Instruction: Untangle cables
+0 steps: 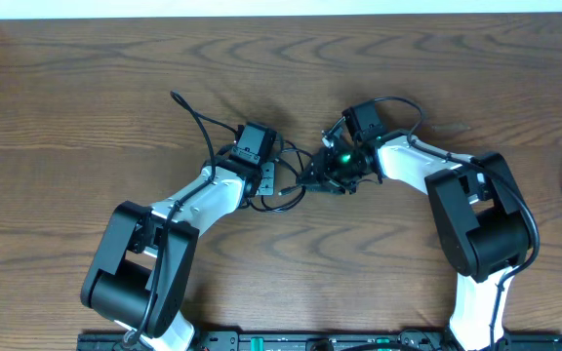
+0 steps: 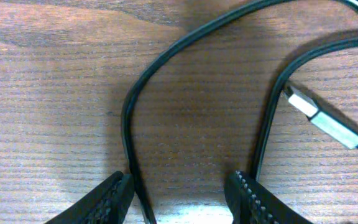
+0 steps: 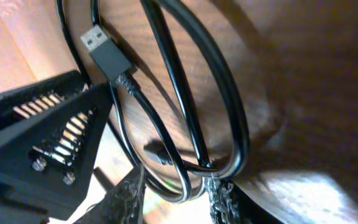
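Black cable [image 2: 127,124]: left hand [image 2: 179,186] released, strand btwn fingers; right hand [image 3: 178,193] around coiled loops, can't tell if gripping.

The black cable [image 2: 125,124] runs off the left wrist view's edges.

Dark brown surface [image 1: 86,97] with wavy wood grain. The cable [image 2: 129,118] is glossy black, its plug [image 2: 328,121] silver. Left arm [image 1: 213,193] and right arm [image 1: 413,161] are white with black joints; a green light [image 1: 342,156] glows between them.
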Robot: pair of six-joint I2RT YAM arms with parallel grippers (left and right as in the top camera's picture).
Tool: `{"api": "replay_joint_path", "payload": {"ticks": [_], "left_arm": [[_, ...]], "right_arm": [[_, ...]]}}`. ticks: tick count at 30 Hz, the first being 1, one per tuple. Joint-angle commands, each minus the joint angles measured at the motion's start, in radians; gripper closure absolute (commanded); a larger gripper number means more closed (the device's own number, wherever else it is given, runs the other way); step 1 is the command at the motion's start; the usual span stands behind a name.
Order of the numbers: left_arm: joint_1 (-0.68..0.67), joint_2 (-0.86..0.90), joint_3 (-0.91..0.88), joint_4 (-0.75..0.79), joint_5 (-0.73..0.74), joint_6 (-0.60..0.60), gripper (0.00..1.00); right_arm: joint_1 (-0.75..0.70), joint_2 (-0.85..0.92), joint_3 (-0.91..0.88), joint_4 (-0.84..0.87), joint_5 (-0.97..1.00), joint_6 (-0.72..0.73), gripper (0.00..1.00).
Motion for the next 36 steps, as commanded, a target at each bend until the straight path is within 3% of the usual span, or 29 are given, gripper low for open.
{"api": "replay_joint_path", "payload": {"ticks": [1,16,33,36], "left_arm": [[-0.003,0.02,-0.014,-0.029,0.019,0.006,0.47],[-0.003,0.02,-0.014,-0.043,0.093,0.006,0.47],[-0.005,0.02,-0.014,-0.058,0.124,0.006,0.47],[-0.005,0.02,-0.014,-0.058,0.124,0.006,0.47]], "right_arm": [[-0.021,0.12,-0.071,-0.029,0.474,0.007,0.65],[-0.008,0.12,-0.071,0.052,0.531,0.029,0.59],[0.003,0.12,-0.071,0.119,0.536,0.051,0.76],[0.006,0.12,-0.071,0.12,0.562,0.052,0.73]]}}
